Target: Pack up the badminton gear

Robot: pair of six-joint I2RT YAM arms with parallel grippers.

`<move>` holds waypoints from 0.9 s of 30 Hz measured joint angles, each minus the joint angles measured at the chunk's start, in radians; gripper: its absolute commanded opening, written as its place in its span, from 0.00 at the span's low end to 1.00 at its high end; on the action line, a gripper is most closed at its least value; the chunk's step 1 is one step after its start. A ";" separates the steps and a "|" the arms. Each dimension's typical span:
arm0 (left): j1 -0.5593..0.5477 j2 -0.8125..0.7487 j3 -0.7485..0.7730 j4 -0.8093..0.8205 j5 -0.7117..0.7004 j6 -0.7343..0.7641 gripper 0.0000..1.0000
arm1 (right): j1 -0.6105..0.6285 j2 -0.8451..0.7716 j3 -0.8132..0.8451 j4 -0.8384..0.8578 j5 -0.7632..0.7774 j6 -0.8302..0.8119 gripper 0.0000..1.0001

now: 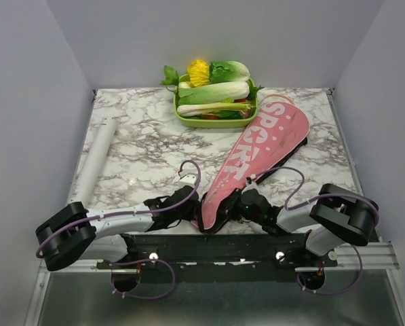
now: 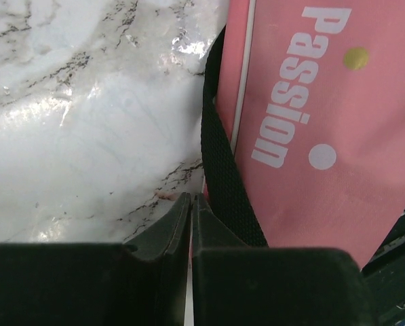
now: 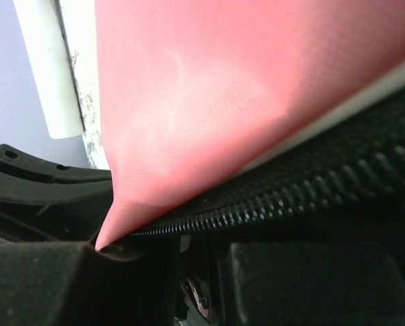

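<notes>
1. Right at the tips of the left gripper [image 2: 190,198], the jaws are pinched almost flat together with just a hairline slit. Can't tell if any fabric is caught in there.
2. Just to that gripper's right runs the black trim [image 2: 222,163] of the pink cover bag [image 2: 324,204], white lettering facing up. Bare marble table [image 2: 87,136] is ahead on its left.
3. The right gripper [image 3: 182,252] sits at the bag's narrow end from the other side. Its jaws are narrowly apart, and the pink flap and black zipper [image 3: 290,197] lie right over the tips. Honestly can't tell if it's clamping them.
4. Ahead of both grippers the bag stretches away diagonally, wide head farthest out.
5. Well off to the left gripper's left, the long white tube [image 1: 97,153] lies along the table edge.
6. Farthest out, near the bag's head, there's a green tray [image 1: 212,123] of vegetables.
</notes>
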 measured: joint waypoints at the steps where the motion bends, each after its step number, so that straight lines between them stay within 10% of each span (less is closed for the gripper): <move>1: -0.002 -0.007 -0.004 -0.004 0.000 -0.004 0.13 | 0.000 0.003 0.006 0.001 0.000 -0.010 0.30; 27: -0.061 -0.226 0.354 -0.426 -0.103 0.105 0.24 | -0.007 -0.790 0.325 -1.443 0.288 -0.117 0.52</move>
